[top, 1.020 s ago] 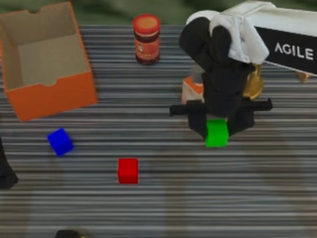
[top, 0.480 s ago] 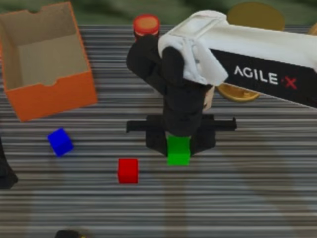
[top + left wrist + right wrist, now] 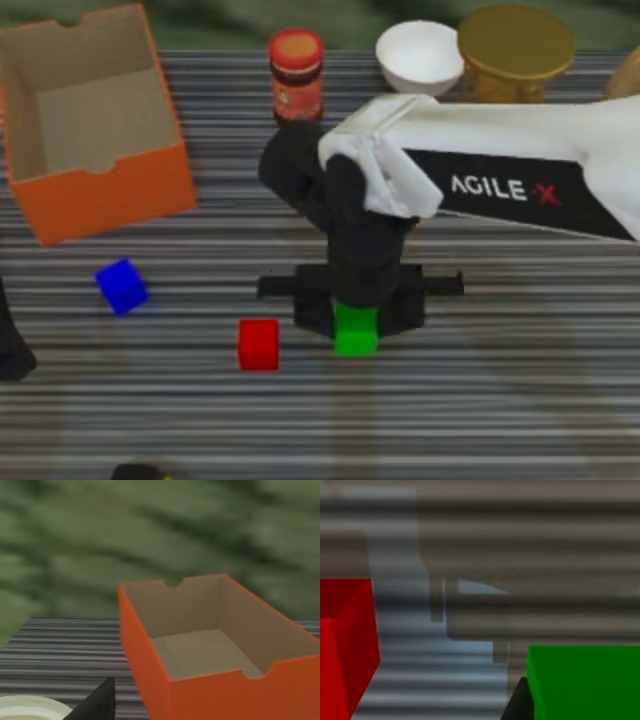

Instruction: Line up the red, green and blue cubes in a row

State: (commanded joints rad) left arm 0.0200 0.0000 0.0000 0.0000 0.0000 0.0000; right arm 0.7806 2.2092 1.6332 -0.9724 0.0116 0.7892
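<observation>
Right gripper (image 3: 356, 318) positioned over the table's middle, just to the right of the red cube (image 3: 258, 344), fingers clamped on the green cube (image 3: 355, 331). Green cube held level with the red cube along the table's left-to-right line, near it but with a gap between: a placement suited to starting the row with red as the reference piece. In the right wrist view, green cube (image 3: 585, 682) close under the camera and red cube (image 3: 345, 640) off to one side, striped table (image 3: 520, 540) showing between them, confirming no contact. Whether the green cube rests on the surface or hangs just above it: cannot be told. Blue cube (image 3: 122, 286) lying well apart toward the table's left, nearer the orange box (image 3: 100, 195) than the red cube, rotated out of square with the other two and out of line with them; probably the last piece to bring in. Left gripper (image 3: 95, 707) parked at the table's left edge, only a dark tip visible, finger state not determinable. Next step as judged: release of the green cube, then transfer of the blue cube into the row, likely to the red cube's left.
</observation>
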